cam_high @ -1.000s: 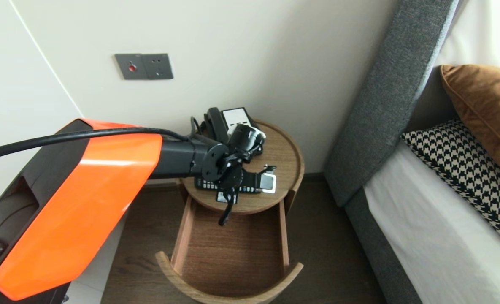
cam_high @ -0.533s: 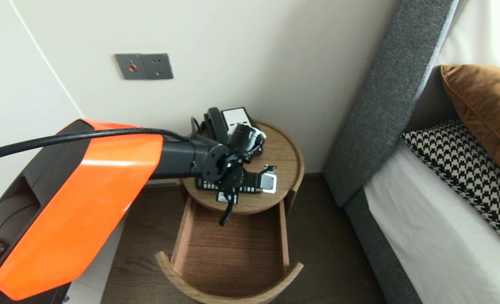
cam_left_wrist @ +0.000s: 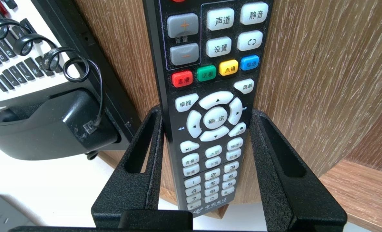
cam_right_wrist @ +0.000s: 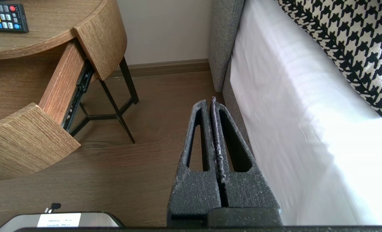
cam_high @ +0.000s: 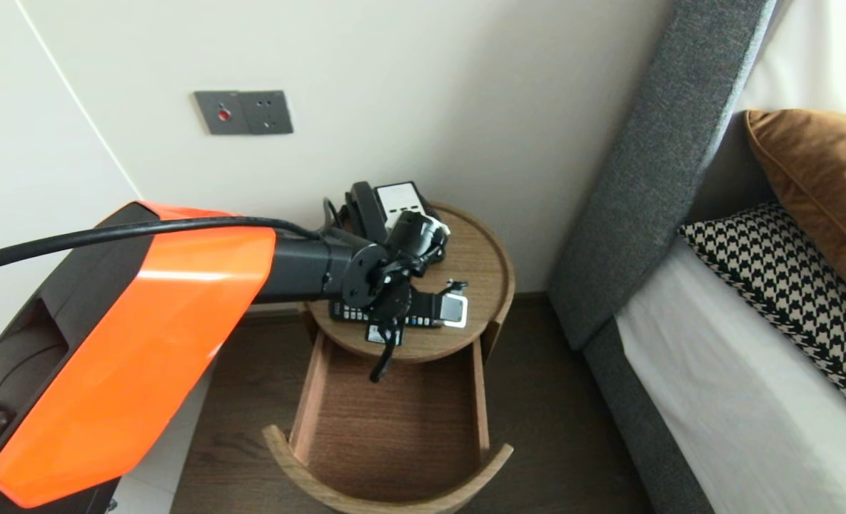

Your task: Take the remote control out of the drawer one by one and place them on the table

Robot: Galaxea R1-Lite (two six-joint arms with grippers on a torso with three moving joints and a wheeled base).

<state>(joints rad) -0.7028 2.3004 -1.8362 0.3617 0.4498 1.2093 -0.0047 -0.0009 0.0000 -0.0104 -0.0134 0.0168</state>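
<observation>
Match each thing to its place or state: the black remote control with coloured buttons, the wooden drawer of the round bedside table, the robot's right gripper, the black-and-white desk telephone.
1 black remote control
2 wooden drawer
3 right gripper
4 desk telephone

a shut, above the floor
b between the fingers of the left gripper
c back of the tabletop
d pulled open

Pairs: 1-b, 2-d, 3-a, 4-c

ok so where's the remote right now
In the head view, centre, the remote lies on the round bedside table, in front of the telephone and above the open drawer, with the left gripper half open around it.
</observation>
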